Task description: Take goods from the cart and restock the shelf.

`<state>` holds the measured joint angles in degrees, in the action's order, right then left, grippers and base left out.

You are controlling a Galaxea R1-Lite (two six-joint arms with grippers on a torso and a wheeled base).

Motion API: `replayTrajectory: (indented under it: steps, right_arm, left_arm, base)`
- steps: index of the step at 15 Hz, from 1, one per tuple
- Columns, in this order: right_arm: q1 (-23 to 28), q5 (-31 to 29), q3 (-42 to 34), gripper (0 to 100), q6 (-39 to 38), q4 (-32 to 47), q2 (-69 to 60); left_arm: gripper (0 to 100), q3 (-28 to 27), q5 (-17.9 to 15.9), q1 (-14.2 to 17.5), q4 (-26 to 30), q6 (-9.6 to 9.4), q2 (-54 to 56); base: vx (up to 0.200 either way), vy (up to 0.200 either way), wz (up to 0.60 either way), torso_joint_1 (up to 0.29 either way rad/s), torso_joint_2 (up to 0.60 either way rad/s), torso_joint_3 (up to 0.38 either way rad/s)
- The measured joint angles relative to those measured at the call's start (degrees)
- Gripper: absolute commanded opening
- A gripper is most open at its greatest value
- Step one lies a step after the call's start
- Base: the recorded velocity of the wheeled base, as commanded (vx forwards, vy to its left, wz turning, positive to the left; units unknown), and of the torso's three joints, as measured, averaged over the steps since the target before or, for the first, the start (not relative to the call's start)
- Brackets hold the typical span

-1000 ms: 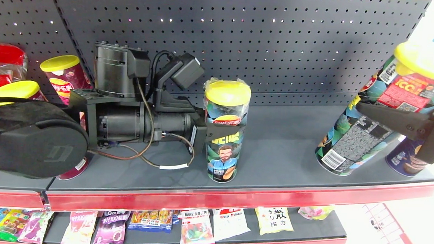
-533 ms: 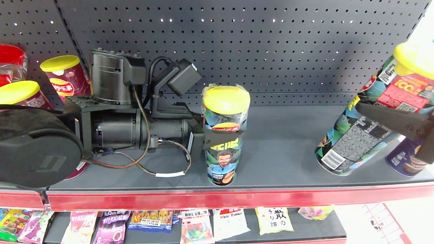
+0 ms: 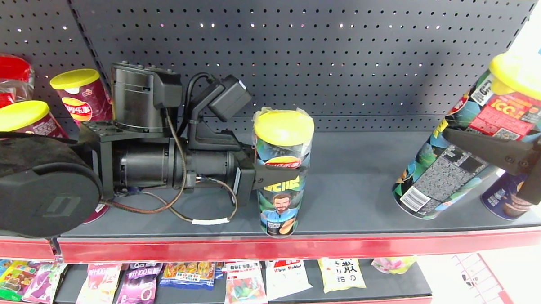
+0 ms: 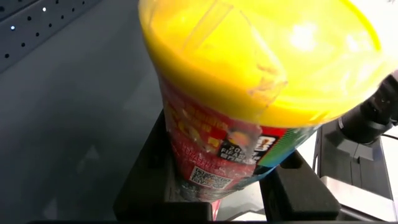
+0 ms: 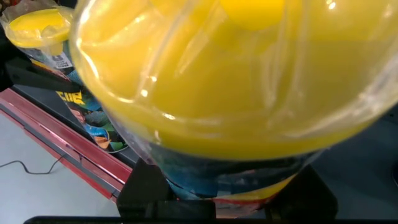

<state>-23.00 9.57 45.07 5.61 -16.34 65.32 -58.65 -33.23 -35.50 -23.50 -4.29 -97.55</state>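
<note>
Restocking, partly done by the look of it. Pinching an upright can (image 3: 278, 206) in the left gripper (image 3: 281, 175), mid-shelf (image 3: 350, 186), near the front lip and apparently resting on the board. Clamping a second can (image 3: 433, 184) in the right gripper (image 3: 471, 143), tilted over the right end, just in front of a blue tub (image 3: 503, 198). Both well apart from the maroon cans (image 3: 77, 89) standing at the far left. Remaining, probably: releasing the first, straightening and setting down the second, then fetching more goods.
</note>
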Motion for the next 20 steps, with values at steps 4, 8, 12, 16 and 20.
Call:
replayTrajectory:
  steps: [4,8,12,16,20]
  right_arm:
    - [0.0,0.0,0.0,0,0.0,0.0,0.0]
    - [0.0,0.0,0.0,0,0.0,0.0,0.3]
    - [-0.2,0.2,0.9,0,0.1,0.0,2.6]
    - [-1.7,0.8,5.0,0,0.2,0.0,8.8]
    - [-3.4,1.0,11.4,0,0.2,-1.7,17.9]
  left_arm:
    - [100,0.6,-1.0,0.0,-0.1,-0.24,0.0]
    - [100,0.7,-1.2,0.0,0.2,-0.27,-0.1]
    - [100,2.6,-1.0,0.3,0.0,-0.27,0.9]
    - [100,10.3,1.3,1.4,0.0,-0.16,5.7]
    - [100,20.1,4.7,4.6,0.1,0.13,14.0]
  base:
    - [0.000,0.000,0.00,0.000,0.00,0.000]
    - [0.000,0.000,0.00,0.000,0.00,0.000]
    - [0.000,0.000,0.00,0.000,0.00,0.000]
    - [0.000,0.000,0.00,0.000,0.00,0.000]
    - [0.000,0.000,0.00,0.000,0.00,0.000]
